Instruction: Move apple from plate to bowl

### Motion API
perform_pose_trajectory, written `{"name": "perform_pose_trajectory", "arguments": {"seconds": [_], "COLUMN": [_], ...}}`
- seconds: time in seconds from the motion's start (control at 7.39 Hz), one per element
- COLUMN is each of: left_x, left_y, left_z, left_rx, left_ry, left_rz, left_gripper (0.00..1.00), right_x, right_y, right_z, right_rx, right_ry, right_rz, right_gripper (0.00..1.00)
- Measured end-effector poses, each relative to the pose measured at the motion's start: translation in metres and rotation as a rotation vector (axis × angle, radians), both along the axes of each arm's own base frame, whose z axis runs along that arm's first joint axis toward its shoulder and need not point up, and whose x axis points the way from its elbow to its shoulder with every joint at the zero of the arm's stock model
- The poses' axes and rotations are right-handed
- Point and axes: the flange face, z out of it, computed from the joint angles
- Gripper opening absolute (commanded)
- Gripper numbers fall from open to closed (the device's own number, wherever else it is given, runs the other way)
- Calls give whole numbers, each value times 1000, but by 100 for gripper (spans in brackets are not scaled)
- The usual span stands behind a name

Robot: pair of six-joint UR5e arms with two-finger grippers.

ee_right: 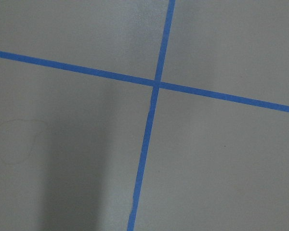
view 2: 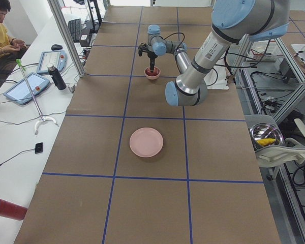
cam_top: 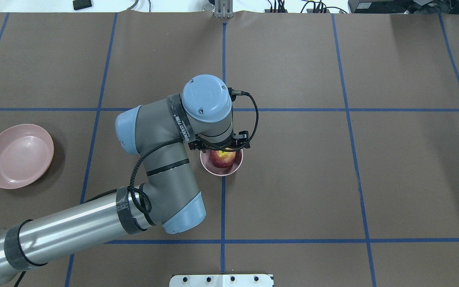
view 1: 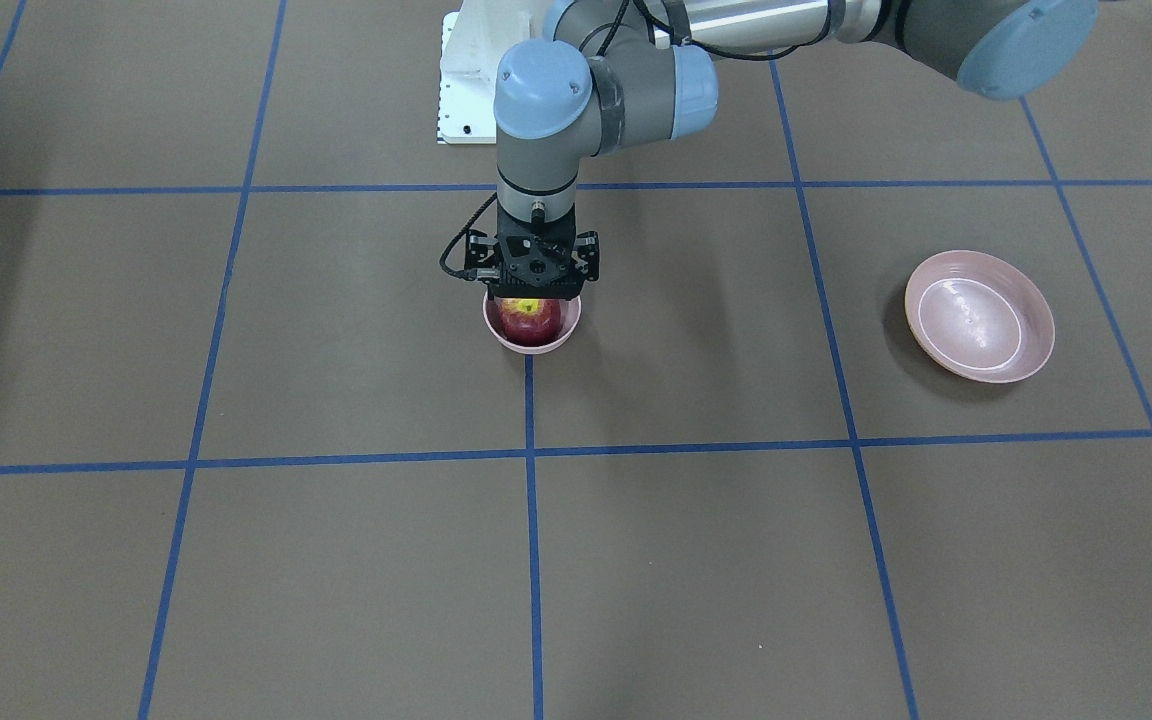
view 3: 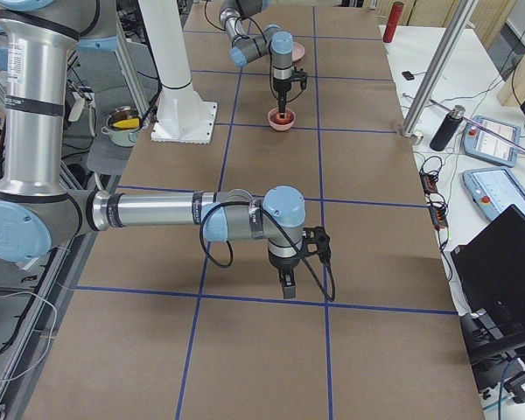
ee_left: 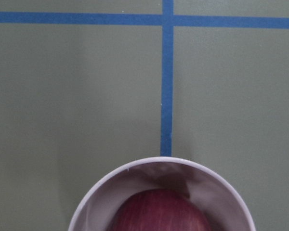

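Note:
The dark red apple (view 1: pixel 531 320) with its yellow-green stem patch sits inside the small pink bowl (view 1: pixel 533 346) at mid-table. It also shows in the overhead view (cam_top: pixel 220 159) and fills the bottom of the left wrist view (ee_left: pixel 159 211), inside the bowl's rim (ee_left: pixel 111 178). My left gripper (view 1: pixel 533 300) points straight down right over the apple. Its fingers barely show, so I cannot tell whether they hold the apple. The wide pink plate (view 1: pixel 979 316) lies bare, far off on my left (cam_top: pixel 18 155). My right gripper (view 3: pixel 284 284) hovers over bare table, away from all of them.
The brown table mat carries blue tape grid lines (ee_right: pixel 154 84). A white base plate (view 1: pixel 466 90) lies near the robot's edge. Beside the table stand a tablet (view 2: pixel 28 86), a dark bottle (view 2: pixel 56 76) and a seated person (view 2: pixel 2 25).

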Motion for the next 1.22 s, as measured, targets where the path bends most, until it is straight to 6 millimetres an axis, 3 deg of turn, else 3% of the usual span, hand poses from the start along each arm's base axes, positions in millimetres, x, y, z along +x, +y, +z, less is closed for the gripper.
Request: {"name": "perform_pose_trajectory", "arguments": {"seconds": [0.27,0.54,0.68,0.95,1.22], "left_x": [-72,-168,-221,-346,-465], "left_y": [7,-4,-23,-62,-68], "left_z": [11,64,99,188,282], "left_rx": [58,178,206,235,236], "left_ry": [-19,-70,-88,-115,-128], "left_rz": [17,80,131,226,278], "left_gripper": [97,97,97,97,97], "right_x": [0,0,0,0,0], "right_y": [0,0,0,0,0], "right_z": [0,2,3,4,5], "right_rx": [0,-4,-6,-7,-7], "right_ry": [0,0,0,0,-1], "right_rz": [0,0,0,0,0], "right_gripper": [100,100,100,100,100]}}
